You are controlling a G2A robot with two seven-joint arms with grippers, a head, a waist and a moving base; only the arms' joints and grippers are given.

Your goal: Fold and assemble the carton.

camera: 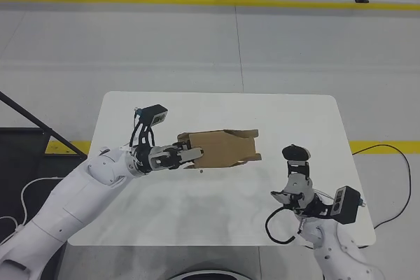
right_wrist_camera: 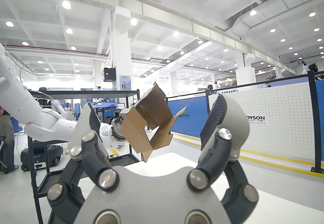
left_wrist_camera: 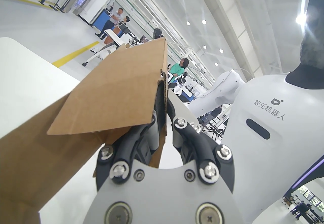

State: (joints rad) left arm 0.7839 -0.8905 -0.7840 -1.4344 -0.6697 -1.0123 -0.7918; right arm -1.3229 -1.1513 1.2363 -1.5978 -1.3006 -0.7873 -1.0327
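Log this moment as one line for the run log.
left gripper: shut on carton, over table | right gripper: open, apart from carton | carton: partly open

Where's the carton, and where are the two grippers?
carton (camera: 227, 147), top view, on its broad brown face.
left gripper (left_wrist_camera: 164, 102), left wrist view, between its fingertips.
right gripper (right_wrist_camera: 155, 106), right wrist view, between its fingertips.

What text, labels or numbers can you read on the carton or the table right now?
Carton: none; the faces that show are plain brown cardboard.
Table: none; plain white surface.
Partition panel in the room behind: lettering, partly covered, not fully readable.
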